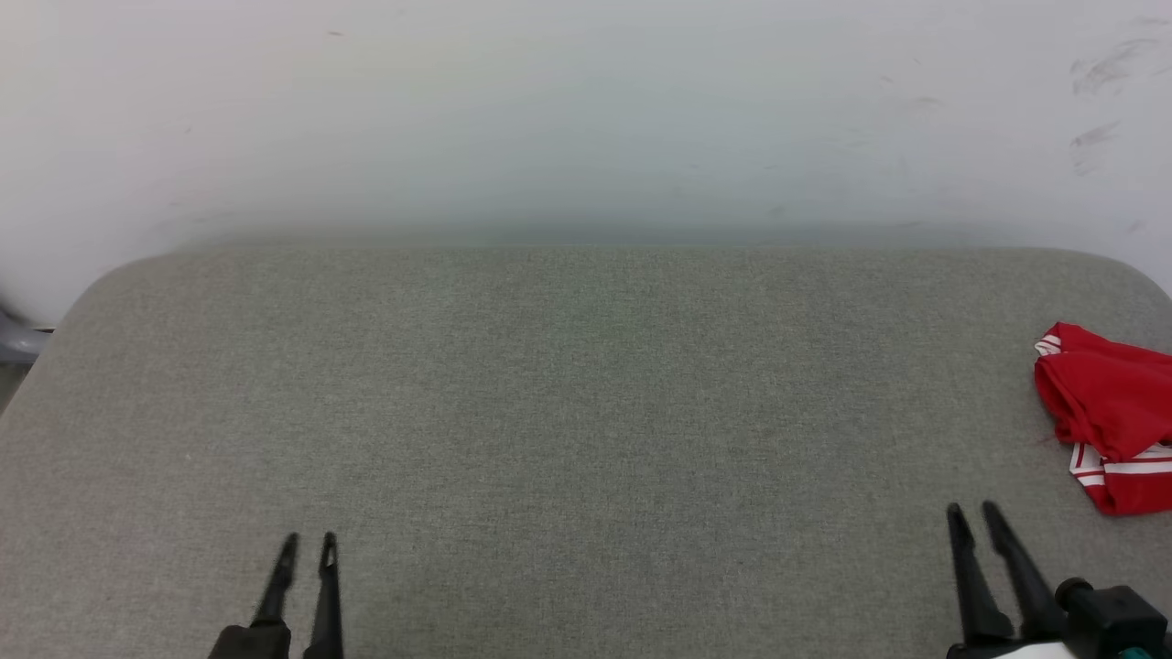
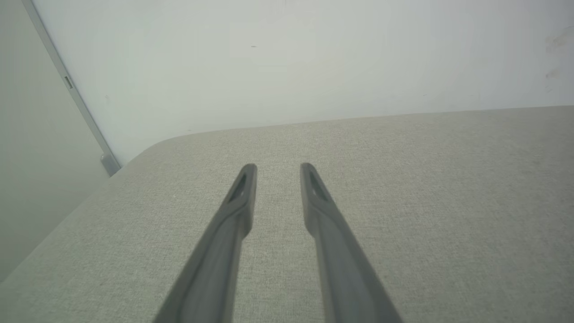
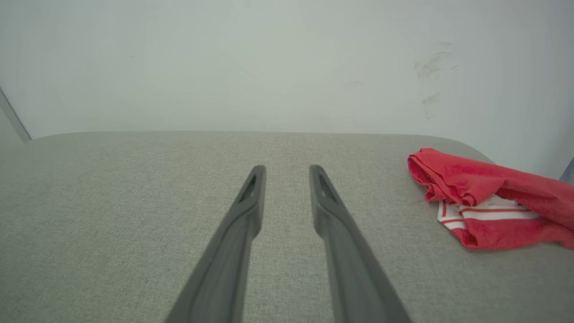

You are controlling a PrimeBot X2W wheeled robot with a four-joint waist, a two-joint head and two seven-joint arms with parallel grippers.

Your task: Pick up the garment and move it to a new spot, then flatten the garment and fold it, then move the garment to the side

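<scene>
Here's the red garment [image 1: 1112, 412], bunched in a soft heap at the far right edge of the head view and cut off by the border, with white-striped trim peeking out underneath. In the right wrist view it sits at middle right on the grey padded table [image 3: 134, 224].

The left gripper [image 1: 309, 540] is at lower left and the right gripper [image 1: 971, 508] at lower right. Both hang low over the table top, fingers parted with a clear gap and nothing between them. Neither touches the shirt: the right one is near it, the left well apart.

Which step? It's a hard call. A heap at the side suits a shirt waiting to be lifted, and equally one folded and pushed aside, though the layers look loose from here. Any next move hangs on reading that heap, stacked or merely crumpled, and its right part runs out of frame.
</scene>
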